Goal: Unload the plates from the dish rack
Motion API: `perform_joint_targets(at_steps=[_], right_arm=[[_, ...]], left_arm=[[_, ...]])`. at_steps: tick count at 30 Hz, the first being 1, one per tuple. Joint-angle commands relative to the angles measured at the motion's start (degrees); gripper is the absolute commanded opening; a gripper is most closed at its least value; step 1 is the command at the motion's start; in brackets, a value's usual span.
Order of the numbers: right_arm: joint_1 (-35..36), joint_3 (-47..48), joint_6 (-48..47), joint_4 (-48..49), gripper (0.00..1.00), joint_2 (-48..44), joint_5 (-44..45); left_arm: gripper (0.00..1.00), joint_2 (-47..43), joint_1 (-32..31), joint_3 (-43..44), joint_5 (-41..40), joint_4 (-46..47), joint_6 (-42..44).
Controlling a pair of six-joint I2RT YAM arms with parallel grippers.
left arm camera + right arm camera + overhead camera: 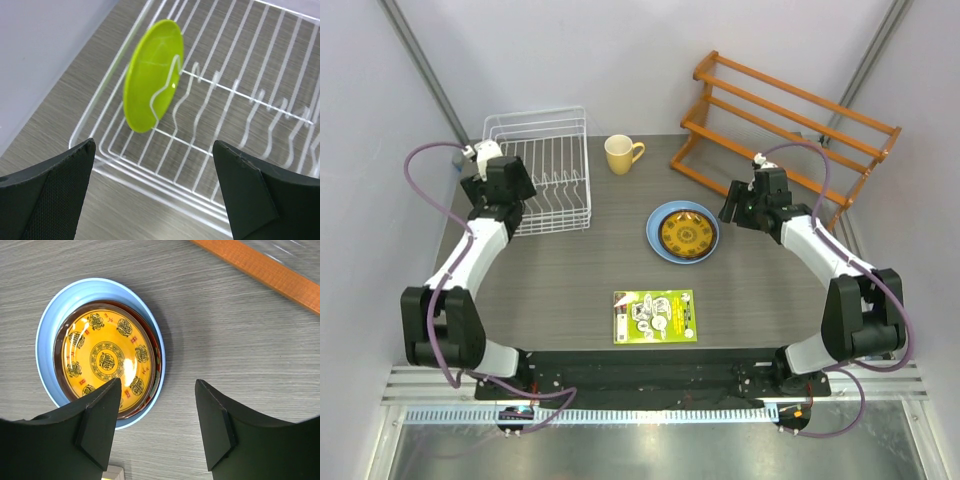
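Left pincer (152, 150) stands wide, empty, facing the round lime green plate (152, 75) upright at twelve o'clock in the white wire dish rack (240, 93). Final unloading appears pending: grip rim, lift. Right pincer (157, 390) parted, empty, beside stacked round plates (105, 360) at ten o'clock.

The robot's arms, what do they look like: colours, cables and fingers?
Both the left arm and the right arm have white links between bulky black joints. A purple cable loops loosely along each. The fingers are matte black wedges, with a fine-textured inner face.
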Motion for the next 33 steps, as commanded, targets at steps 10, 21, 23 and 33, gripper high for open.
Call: perform_joint_targets(at_steps=[10,21,23,33], right_arm=[[-0.09,-0.41,-1.16,0.47,0.66,2.17,-0.18],[-0.09,0.38,-0.63,1.44,0.62,5.86,-1.06],[-0.09,0.21,-0.63,1.7,0.61,5.95,-1.06],[0.0,-0.23,-0.63,1.7,0.61,5.33,-1.06]], left_arm=[[0.99,12.32,9.87,8.94,4.29,7.7,-1.41],[0.66,16.55,10.4,11.14,4.38,8.14,-1.49],[0.53,17.07,10.4,11.76,4.03,8.05,-1.41],[0.41,19.1,11.2,12.9,3.32,6.74,-1.32]])
